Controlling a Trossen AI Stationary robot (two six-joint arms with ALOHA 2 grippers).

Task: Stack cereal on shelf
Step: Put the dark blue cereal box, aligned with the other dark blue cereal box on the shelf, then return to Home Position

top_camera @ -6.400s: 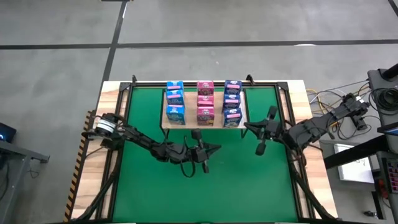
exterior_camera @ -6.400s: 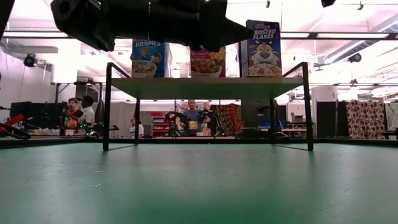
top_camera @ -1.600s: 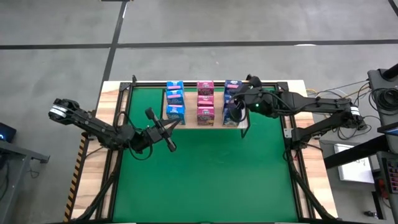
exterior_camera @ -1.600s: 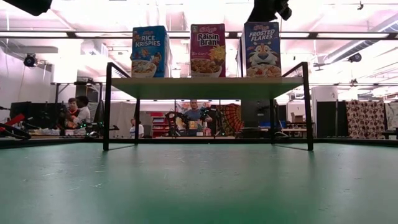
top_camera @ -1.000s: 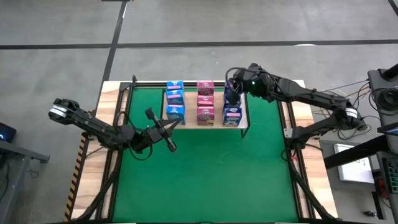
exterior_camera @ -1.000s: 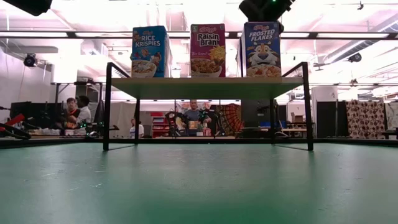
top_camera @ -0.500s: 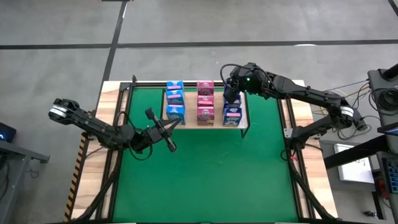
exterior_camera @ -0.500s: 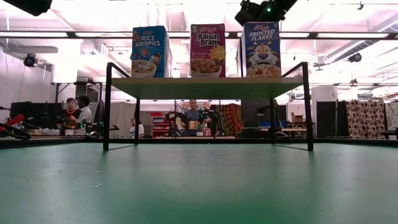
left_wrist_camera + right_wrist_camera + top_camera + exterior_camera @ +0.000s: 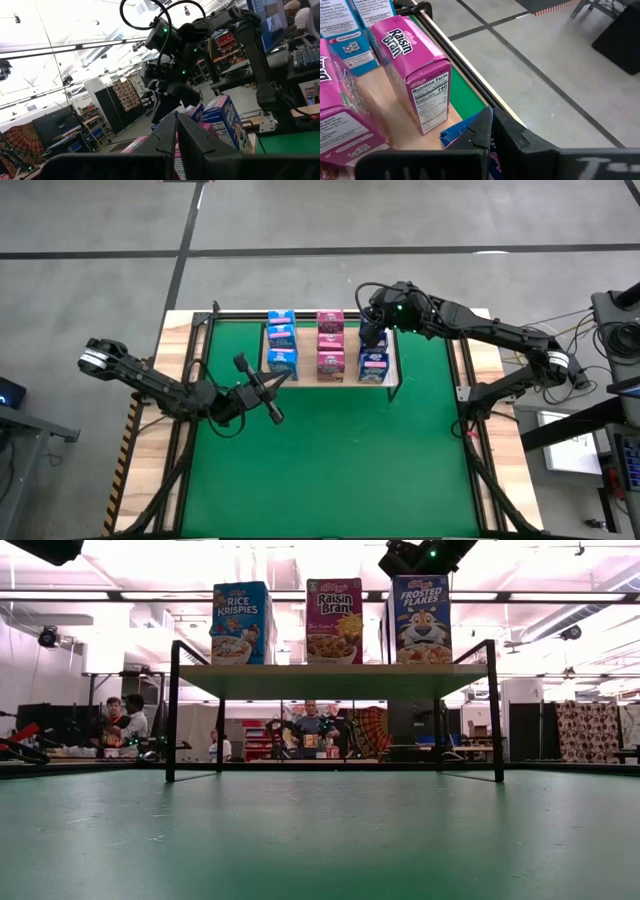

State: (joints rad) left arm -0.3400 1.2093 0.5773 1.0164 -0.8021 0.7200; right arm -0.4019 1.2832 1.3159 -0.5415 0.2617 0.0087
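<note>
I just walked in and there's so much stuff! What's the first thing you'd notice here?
Nine little cereal boxes stand in blue, pink and dark blue rows on the wooden shelf at the table's far edge. The right gripper is shut above the dark blue row, while the left gripper waits, shut, over the green mat.

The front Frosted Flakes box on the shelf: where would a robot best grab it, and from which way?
Probably from above, fingers pinching the two broad printed faces near the top. The front Frosted Flakes box stands upright at the shelf edge, with the pink boxes beside it, so its top and front are freely open.
</note>
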